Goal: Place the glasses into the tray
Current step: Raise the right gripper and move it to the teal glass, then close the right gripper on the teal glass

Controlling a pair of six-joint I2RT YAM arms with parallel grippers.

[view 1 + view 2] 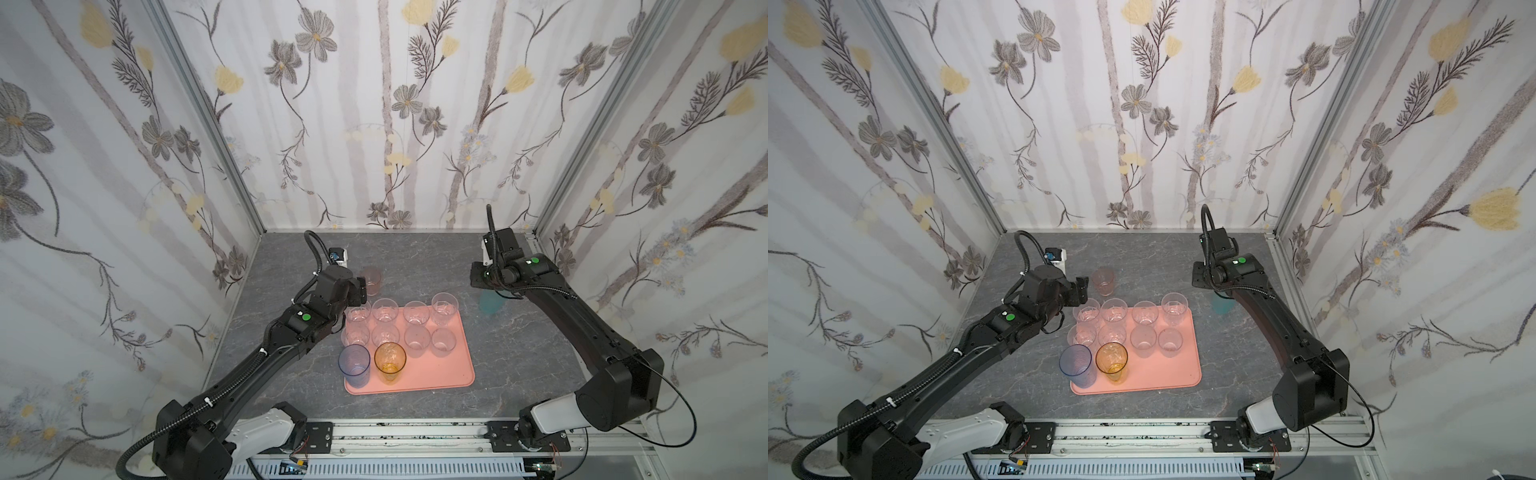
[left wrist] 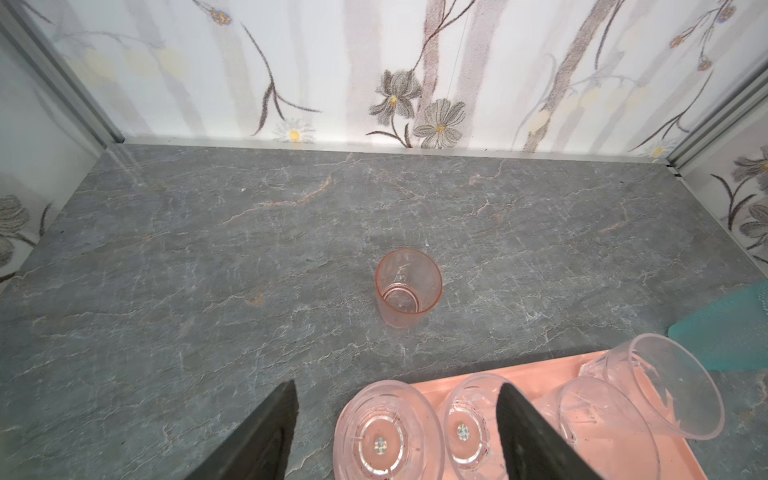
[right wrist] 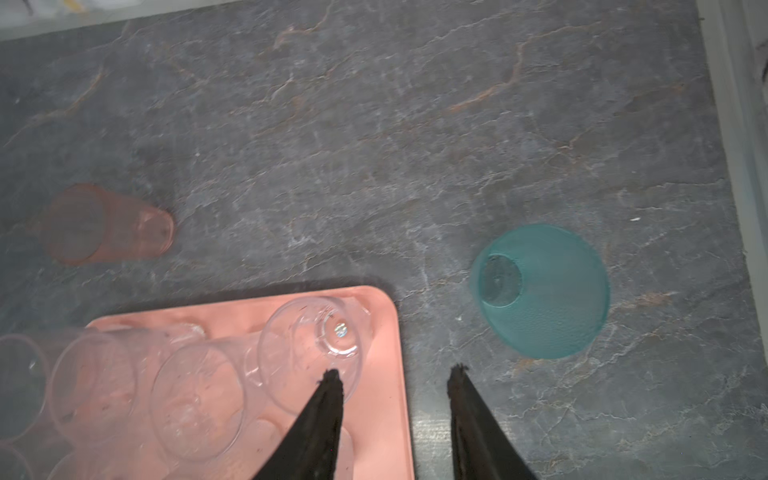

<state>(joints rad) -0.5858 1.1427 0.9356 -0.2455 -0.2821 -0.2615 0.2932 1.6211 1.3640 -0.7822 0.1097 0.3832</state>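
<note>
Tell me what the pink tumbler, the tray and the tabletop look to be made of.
Pink tumbler: clear tinted plastic or glass, glossy; the grey surface shows through its wall. Tray: likely moulded plastic, matte salmon, with rounded corners and a low rim. Tabletop: grey stone look with pale and rusty veins, perhaps a laminate print; faint sheen.

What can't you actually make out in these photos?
- Teal glass: partly covered by the right arm in both top views.
- Pink glass: blurred in the right wrist view.
- Clear glasses by the left jaws: cut off by the picture edge in the left wrist view.
</note>
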